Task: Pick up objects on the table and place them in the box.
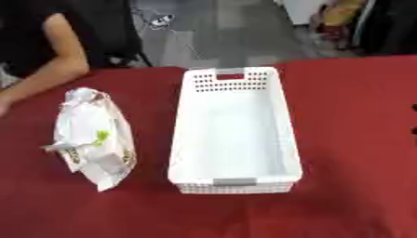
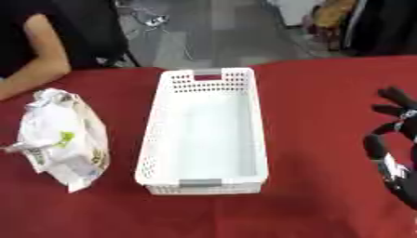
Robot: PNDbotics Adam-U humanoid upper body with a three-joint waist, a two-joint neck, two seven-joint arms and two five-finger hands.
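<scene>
Bag: a crumpled white bag [image 1: 92,137] with green and yellow print was seen lying on the red table [image 1: 350,116], toward its left edge, well apart from any hand.
Box: a white perforated box [image 1: 234,132] was set at the middle of the table, just right of the bag, long side running from near edge to far edge; nothing was seen inside it.
Right hand: the black right hand [image 2: 393,144] was seen at the table's right edge, fingers spread and slightly bent, nothing held.
Left hand: not seen.
</scene>
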